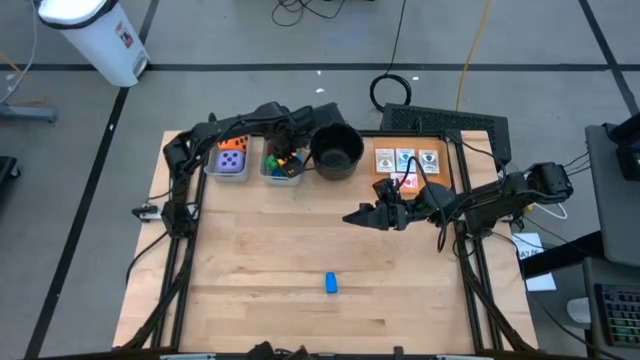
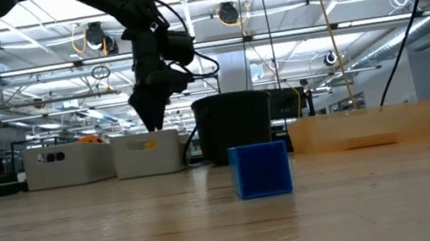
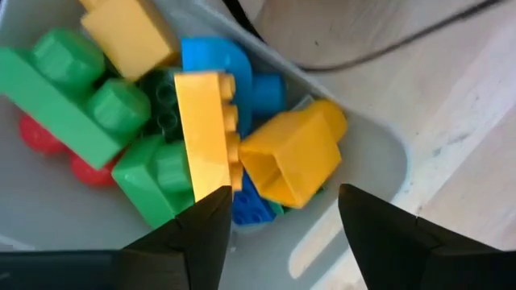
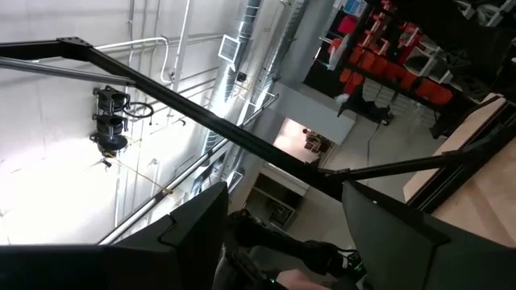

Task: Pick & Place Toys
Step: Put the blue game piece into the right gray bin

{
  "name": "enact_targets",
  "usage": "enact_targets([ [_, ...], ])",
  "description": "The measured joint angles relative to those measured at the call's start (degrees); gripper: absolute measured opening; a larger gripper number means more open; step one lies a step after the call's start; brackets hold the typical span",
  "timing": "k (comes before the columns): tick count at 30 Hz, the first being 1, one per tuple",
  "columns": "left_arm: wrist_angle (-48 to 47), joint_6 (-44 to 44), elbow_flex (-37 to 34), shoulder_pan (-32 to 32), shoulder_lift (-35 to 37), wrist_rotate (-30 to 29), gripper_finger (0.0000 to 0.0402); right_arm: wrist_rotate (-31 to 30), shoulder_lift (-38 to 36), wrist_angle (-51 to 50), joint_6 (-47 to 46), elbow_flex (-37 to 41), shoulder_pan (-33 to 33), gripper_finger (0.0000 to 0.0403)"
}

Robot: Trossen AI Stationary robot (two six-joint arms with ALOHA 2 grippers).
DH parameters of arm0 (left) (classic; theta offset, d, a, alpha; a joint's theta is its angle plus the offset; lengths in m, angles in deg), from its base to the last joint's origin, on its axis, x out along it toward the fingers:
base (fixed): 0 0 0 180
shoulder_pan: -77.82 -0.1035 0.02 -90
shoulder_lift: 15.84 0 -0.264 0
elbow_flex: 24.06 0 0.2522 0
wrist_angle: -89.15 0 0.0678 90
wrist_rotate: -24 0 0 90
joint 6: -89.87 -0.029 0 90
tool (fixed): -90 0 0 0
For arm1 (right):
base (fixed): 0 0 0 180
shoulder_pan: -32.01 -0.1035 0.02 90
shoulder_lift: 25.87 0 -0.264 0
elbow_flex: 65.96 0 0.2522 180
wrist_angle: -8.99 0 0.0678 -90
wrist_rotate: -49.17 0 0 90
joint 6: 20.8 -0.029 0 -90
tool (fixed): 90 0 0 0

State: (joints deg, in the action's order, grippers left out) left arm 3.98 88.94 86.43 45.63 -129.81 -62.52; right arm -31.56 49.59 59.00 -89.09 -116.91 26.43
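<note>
Blue block lies alone on wooden table, near edge, centre, well apart from both arms. Left gripper hangs over grey bin at far side, just left of black pot; fingers spread, nothing between them. Bin holds yellow blocks, green blocks, blue and red pieces. Second bin further left holds orange die and purple die. Picture cards sit far right. Right gripper hovers mid-table, right of centre, fingers parted, empty.
</note>
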Motion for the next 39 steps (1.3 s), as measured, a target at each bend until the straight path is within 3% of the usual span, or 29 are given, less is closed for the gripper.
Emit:
enact_targets([
  [7, -2.2, -0.5, 0.0, -0.1, 5.0, 2.1, 0.0224, 0.0, 0.0, 0.0, 0.5, 0.0, 0.0, 0.0238],
  [17, 2.2, 3.1, 0.0, 3.2, 21.3, 10.6, 0.0197, 1.6, 0.0, -1.6, 6.5, -1.4, -0.1, 0.0238],
  [21, 4.1, 4.6, 0.0, 7.6, 26.8, 10.6, 0.0189, 6.1, 0.0, -11.5, 14.0, -6.9, -0.4, 0.0238],
  [25, 4.8, 7.5, 0.0, 12.8, 30.8, 10.6, 0.0187, 7.4, 0.0, -29.8, 27.7, -14.7, -2.2, 0.0238],
  [28, 5.1, 10.0, 0.0, 17.2, 33.0, 10.1, 0.0186, 4.0, 0.0, -45.4, 40.8, -19.9, -4.1, 0.0234],
  [31, 5.3, 12.6, 0.0, 22.1, 34.2, 8.5, 0.0186, -3.1, 0.0, -55.3, 52.4, -23.5, -5.9, 0.0221],
  [35, 5.4, 16.8, 0.0, 28.5, 34.5, 4.6, 0.0186, -13.0, 0.0, -57.7, 61.8, -24.6, -7.7, 0.0200],
  [39, 5.8, 20.2, 0.0, 34.7, 34.4, 0.4, 0.0186, -18.7, 0.0, -57.5, 63.4, -24.9, -8.1, 0.0174],
])
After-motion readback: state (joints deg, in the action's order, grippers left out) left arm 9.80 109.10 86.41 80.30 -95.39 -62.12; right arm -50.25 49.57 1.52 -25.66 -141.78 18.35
